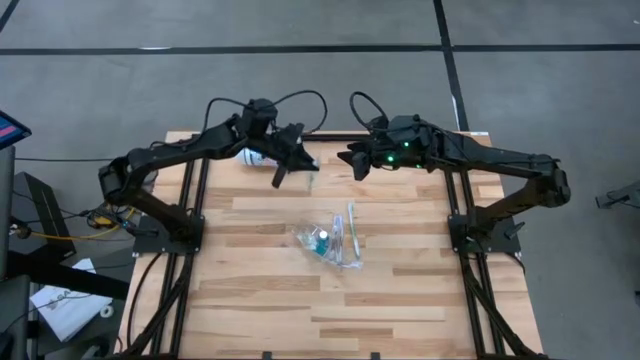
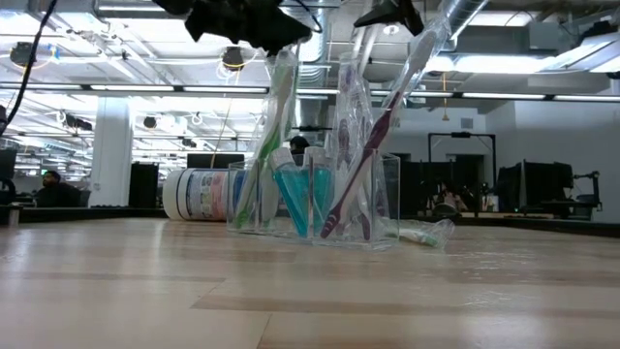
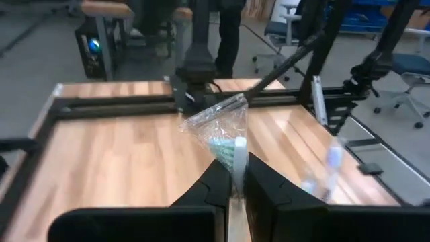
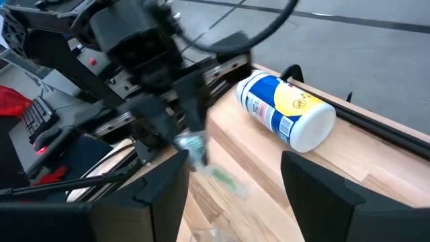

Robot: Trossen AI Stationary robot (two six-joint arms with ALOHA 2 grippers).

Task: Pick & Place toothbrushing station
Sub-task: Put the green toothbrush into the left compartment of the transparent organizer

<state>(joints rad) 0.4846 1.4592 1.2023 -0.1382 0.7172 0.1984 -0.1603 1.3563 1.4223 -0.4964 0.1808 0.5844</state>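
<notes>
A small clear plastic cup (image 1: 323, 239) stands upright mid-table, also in the low view (image 2: 315, 208). It holds green (image 2: 266, 136) and pink (image 2: 380, 136) toothbrushes and two blue toothpaste tubes (image 2: 295, 199). Another wrapped item (image 2: 426, 233) lies on the table beside it. My left gripper (image 1: 287, 160) is above the far part of the table, shut on a pale green and white toothbrush in a clear wrapper (image 3: 227, 138). My right gripper (image 1: 355, 160) hovers open and empty just to its right, facing it. My left gripper pinches the wrapped toothbrush by its handle (image 3: 236, 176) between its two fingers, and the handle hangs down across them. The head and the crinkled wrapper (image 3: 218, 121) stick out past the fingertips. The toothbrush is lifted clear of the table.
A white, blue and yellow canister (image 4: 285, 111) lies on its side at the far edge under my left arm, also in the low view (image 2: 199, 194). Black frame rails (image 3: 114, 104) border the wooden table (image 1: 260, 300). Bare wood lies toward the near edge.
</notes>
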